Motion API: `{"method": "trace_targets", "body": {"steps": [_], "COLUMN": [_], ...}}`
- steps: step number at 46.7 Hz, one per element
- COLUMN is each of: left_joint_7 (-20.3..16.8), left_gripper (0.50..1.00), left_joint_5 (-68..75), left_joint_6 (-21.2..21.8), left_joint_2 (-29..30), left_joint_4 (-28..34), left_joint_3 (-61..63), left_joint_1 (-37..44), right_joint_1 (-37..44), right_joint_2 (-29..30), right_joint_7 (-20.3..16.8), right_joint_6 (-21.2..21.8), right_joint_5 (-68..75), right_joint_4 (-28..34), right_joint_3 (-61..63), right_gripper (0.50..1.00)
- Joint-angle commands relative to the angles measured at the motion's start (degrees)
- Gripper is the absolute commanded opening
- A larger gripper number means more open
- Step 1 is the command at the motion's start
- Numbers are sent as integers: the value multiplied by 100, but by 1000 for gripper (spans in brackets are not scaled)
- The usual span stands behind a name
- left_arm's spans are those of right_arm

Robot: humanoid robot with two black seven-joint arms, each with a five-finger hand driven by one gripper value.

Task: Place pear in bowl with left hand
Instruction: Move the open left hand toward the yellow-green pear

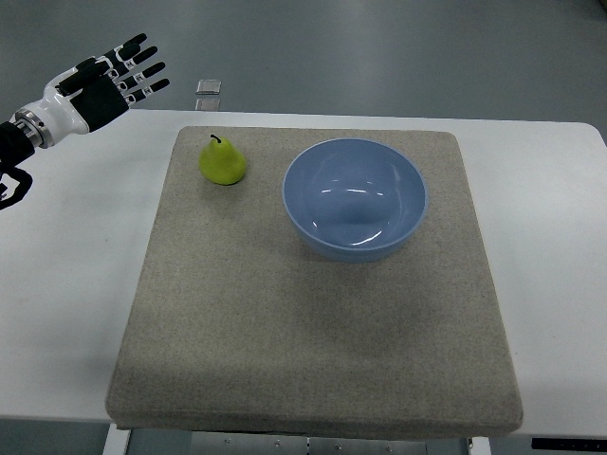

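Note:
A yellow-green pear [222,162] with a dark stem stands upright on the grey felt mat [313,313], near its far left corner. To the pear's right sits a light blue bowl [355,198] with nothing inside. My left hand [121,76] hovers at the upper left, beyond the table's far edge and well left of the pear, with its black fingers [144,68] spread and nothing in them. The right arm does not show.
The mat lies on a white table [66,284] whose far edge runs across the top. A small clear square object [210,87] lies on the floor behind the table.

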Motion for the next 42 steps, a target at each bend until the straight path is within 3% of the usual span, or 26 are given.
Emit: {"method": "trace_targets", "body": {"steps": [1,26,42], "left_joint_7": [1,-17,-324], "left_gripper": [996,996,996], "left_joint_5": [8,-1,17], "left_joint_6": [-8,36,97], "left_joint_2": [-3,-47,-47], "left_joint_4": [2,116,318], "left_joint_3": [0,0,8], "left_joint_1": [0,0,-9], "right_joint_1": [-1,-1,-1], "right_joint_2": [0,0,0], "right_joint_7": [0,0,0], "right_joint_6": [0,0,0], "right_joint_5": [0,0,0], "right_joint_4": [0,0,0], "right_joint_3": [0,0,0], "right_gripper": [926,926,926]}}
